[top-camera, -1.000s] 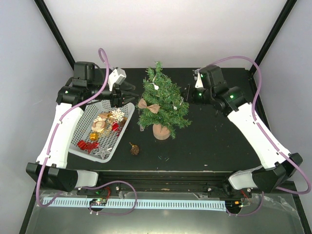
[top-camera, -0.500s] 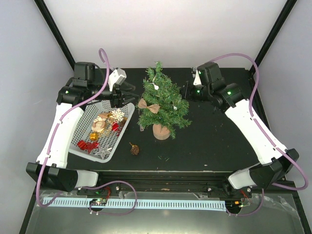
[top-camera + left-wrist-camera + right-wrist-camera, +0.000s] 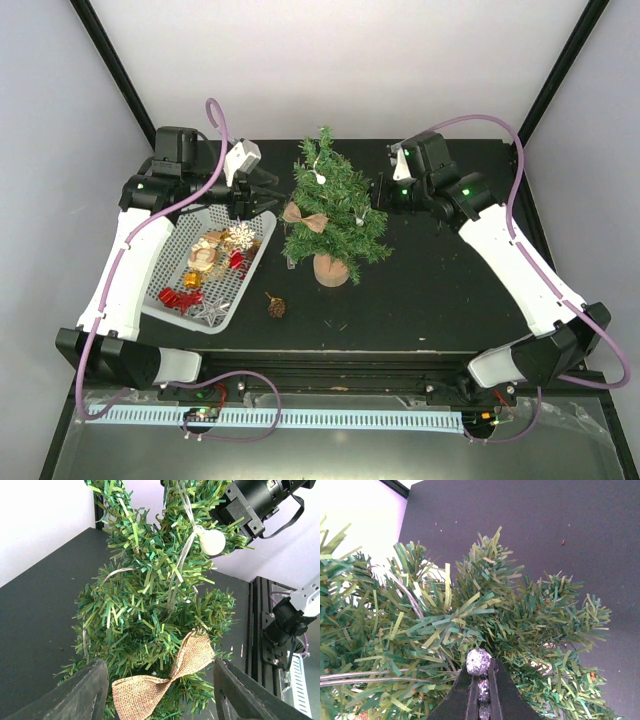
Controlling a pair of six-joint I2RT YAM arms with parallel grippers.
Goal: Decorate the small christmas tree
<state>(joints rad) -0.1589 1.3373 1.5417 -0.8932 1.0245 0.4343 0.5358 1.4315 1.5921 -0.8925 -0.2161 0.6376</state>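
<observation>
A small christmas tree (image 3: 335, 215) is shown upright on the dark worktop (image 3: 430, 290), between both grippers. The left gripper (image 3: 160, 695) is held open and empty, with a burlap bow (image 3: 165, 680) on the branches just ahead of its fingers (image 3: 85, 690). The right gripper (image 3: 482, 674) is clamped on a silver beaded ornament (image 3: 479, 661), which is pressed to the foliage, presumably for hanging.

The small cone-shaped artificial christmas tree (image 3: 338, 205), bushy dark-green needles on a round tan wooden base (image 3: 332, 268), stands upright on the black counter (image 3: 430, 285), just right of the grey perforated plastic tray (image 3: 178, 250). It carries 1 burlap bow (image 3: 305, 218), 1 white ball (image 3: 320, 178) on a thin string and another whitish ornament lower down.
</observation>
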